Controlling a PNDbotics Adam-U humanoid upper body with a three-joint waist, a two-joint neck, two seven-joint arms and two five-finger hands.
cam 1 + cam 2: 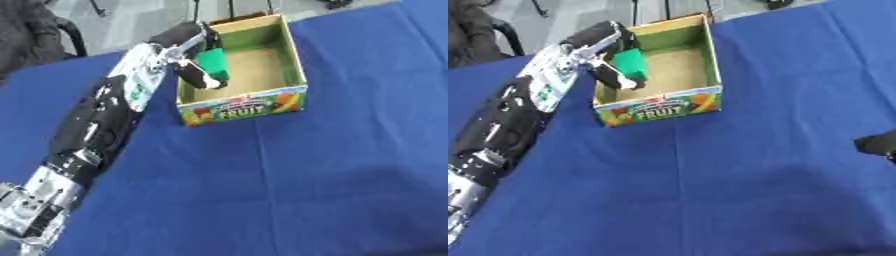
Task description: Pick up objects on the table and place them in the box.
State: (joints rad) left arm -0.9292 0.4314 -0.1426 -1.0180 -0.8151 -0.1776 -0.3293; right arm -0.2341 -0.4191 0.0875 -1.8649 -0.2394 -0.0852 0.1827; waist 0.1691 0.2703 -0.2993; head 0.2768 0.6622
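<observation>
Cardboard box: open-topped, green inner walls, tan floor, fruit print with the word FRUIT on its near wall; stands on the cloth, directly under and beside the left hand.
Left hand: reaches over the box's left wall, fingers curled down round a green block.
Green block: held in the left hand's fingers, inside the box opening near the left wall; whether it touches the floor, cannot tell.
Left arm: black and silver, runs from the lower left corner up to the box.
Right hand: only a dark edge shows at the right border, well apart from the box; finger state cannot be told.
Blue tablecloth: covers the table on every side of the box.
</observation>
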